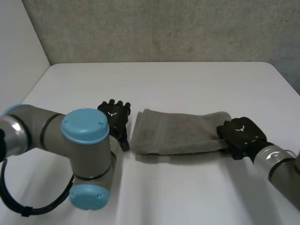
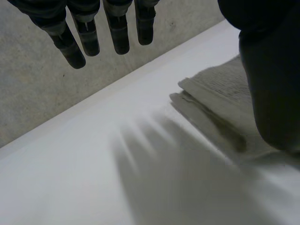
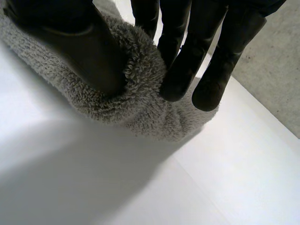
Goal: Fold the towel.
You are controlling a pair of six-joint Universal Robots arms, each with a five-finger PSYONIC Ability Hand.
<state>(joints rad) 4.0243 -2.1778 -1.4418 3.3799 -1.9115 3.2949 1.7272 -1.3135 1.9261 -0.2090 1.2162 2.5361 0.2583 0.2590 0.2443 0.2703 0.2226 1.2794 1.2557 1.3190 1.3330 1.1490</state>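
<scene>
Grey towel (image 1: 180, 132) is laid folded in a long strip on the white table (image 1: 187, 79); its right end is pinched between the thumb and curled fingers (image 3: 187, 61) of the right hand (image 1: 241, 133); left hand (image 1: 115, 117) is held just beside the towel's left end, fingers (image 2: 119, 37) straight and relaxed.

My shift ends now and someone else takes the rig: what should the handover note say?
Left hand: open, fingers straight, beside the towel's left end, holding nothing.
Right hand: thumb and fingers pinch the towel's right end.
Towel lies on the table as a long layered band, so one fold looks done.
Left: probably carrying the right end over to the left end, then letting go.
</scene>
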